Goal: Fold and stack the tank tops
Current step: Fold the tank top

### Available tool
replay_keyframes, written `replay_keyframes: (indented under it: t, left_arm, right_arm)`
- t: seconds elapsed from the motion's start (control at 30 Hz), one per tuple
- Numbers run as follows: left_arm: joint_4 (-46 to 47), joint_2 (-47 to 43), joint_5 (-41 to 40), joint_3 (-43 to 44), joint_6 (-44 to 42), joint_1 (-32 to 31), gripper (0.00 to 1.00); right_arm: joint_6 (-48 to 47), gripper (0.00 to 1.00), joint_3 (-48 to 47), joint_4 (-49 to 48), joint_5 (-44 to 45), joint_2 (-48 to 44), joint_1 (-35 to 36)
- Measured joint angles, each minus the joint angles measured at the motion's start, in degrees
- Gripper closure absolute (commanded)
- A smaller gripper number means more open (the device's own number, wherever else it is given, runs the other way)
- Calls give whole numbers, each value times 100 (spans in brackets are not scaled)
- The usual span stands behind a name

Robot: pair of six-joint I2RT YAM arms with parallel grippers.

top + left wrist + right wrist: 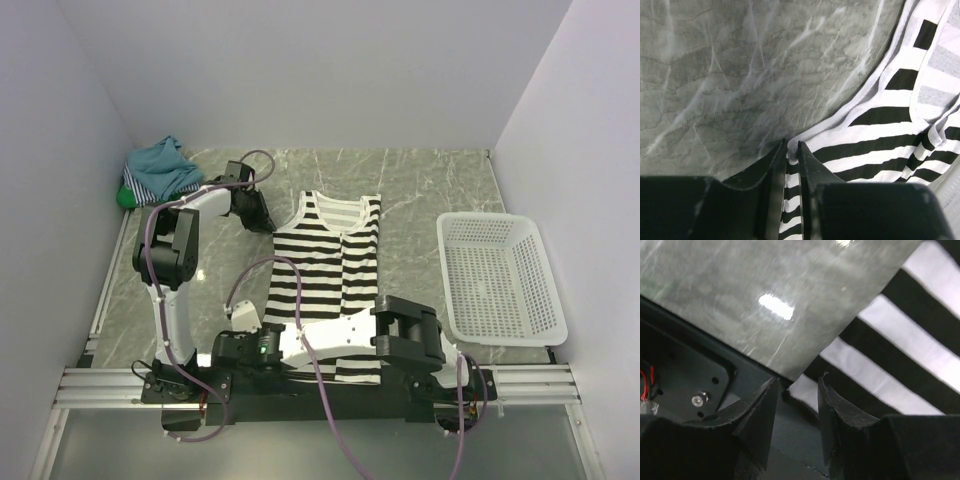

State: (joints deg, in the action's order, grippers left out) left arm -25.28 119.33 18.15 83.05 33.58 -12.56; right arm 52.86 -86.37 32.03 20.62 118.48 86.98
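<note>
Left gripper [792, 146] clamps the striped tank top [875, 145] edge; right gripper [797, 382] stands parted astride its corner. Seat cloth deeper between the fingers, close, lift evenly.

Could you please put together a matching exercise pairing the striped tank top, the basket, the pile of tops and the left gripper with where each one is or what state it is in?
1. striped tank top
2. white basket
3. pile of tops
4. left gripper

a. far left corner of the table
b. shut on striped cloth
c. spread flat in the middle
d. right side, near the wall

Pairs: 1-c, 2-d, 3-a, 4-b.
</note>
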Motion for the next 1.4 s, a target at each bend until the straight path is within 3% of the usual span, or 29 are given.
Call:
replay_keyframes:
  t: [0.17,0.47,0.7,1.1,1.4]
  left_arm:
    - [-35,42,2,46,-11,0,85]
    - [-57,57,4,66,-13,0,96]
    - [-57,57,7,68,-13,0,99]
    - [-37,57,46,66,0,0,99]
    - [11,22,-7,59,26,0,99]
  right_arm:
    - [70,55,-404,361,35,232,107]
    - [186,66,-608,763,59,424,129]
    - [221,100,-767,981,105,494,129]
    - [348,100,-796,1150,251,483,129]
    - [433,100,-315,1080,424,-144,129]
